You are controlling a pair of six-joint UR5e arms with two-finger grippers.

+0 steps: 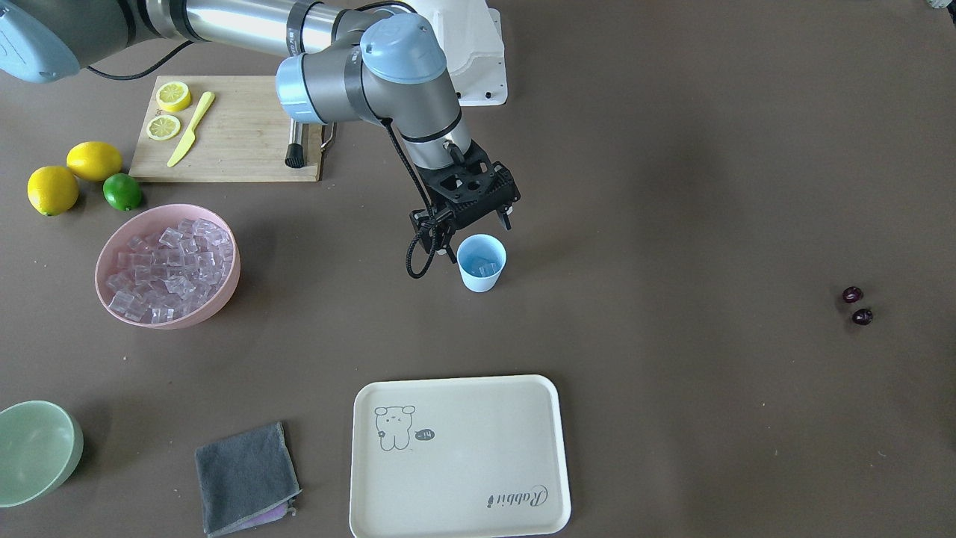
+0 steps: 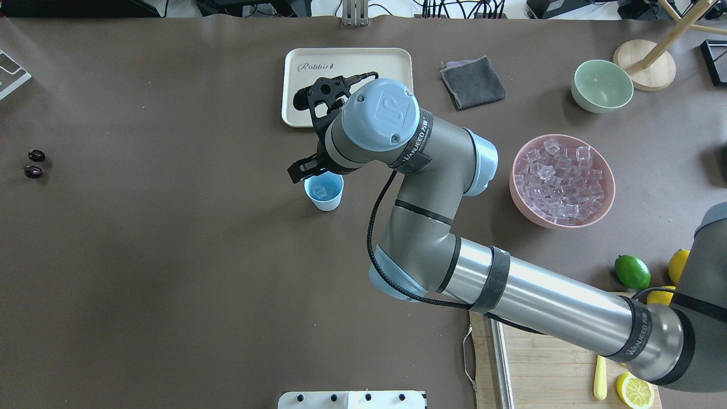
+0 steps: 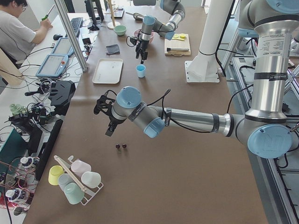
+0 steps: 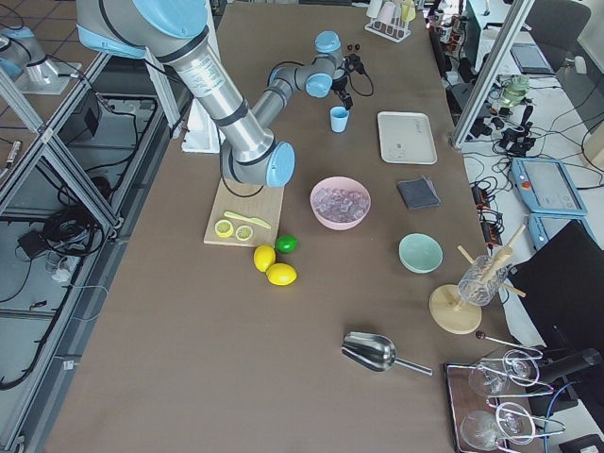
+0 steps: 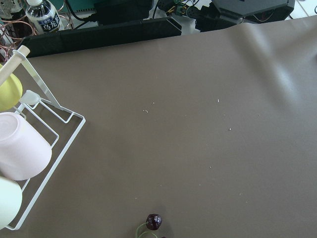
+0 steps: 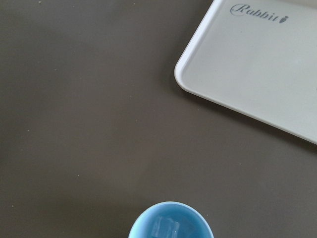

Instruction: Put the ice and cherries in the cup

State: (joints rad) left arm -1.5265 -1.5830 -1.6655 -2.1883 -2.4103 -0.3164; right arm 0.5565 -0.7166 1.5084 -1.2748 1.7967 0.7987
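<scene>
**Right gripper spread over the cup, cherries out on the table**

Front-facing view: you see the right gripper (image 1: 478,235) hanging just above the cup (image 1: 482,280) at frame centre. Its fingers are spread apart with nothing between them. The cup stands upright on the table (image 1: 672,187) with some ice (image 1: 488,266) in its bottom. More ice fills the pink bowl (image 1: 222,297) at the left. The two cherries (image 1: 853,294) lie side by side on the bare table at the far right, well apart from the cup. A cream tray (image 1: 459,478) sits at lower centre, with a grey cloth (image 1: 246,474) to its left.

Overhead view: the right wrist covers most of the gripper. Only one finger (image 2: 300,169) shows, just to the upper left of the cup. The cherries are near the left edge.

Left-side view: the left gripper (image 3: 108,131) hovers above the cherries and slightly left of them, near but not touching. You cannot tell from here whether its fingers are spread or pressed together.

Right-side view: the cup stands in the upper middle of the frame, left of the tray.

Left wrist view: one cherry sits at the bottom edge. A white wire rack (image 5: 54,111) holding upturned cups is at the left. No fingers are in frame.

Right wrist view: the cup's mouth shows at the bottom edge with ice inside. A corner of the tray fills the upper right.
</scene>
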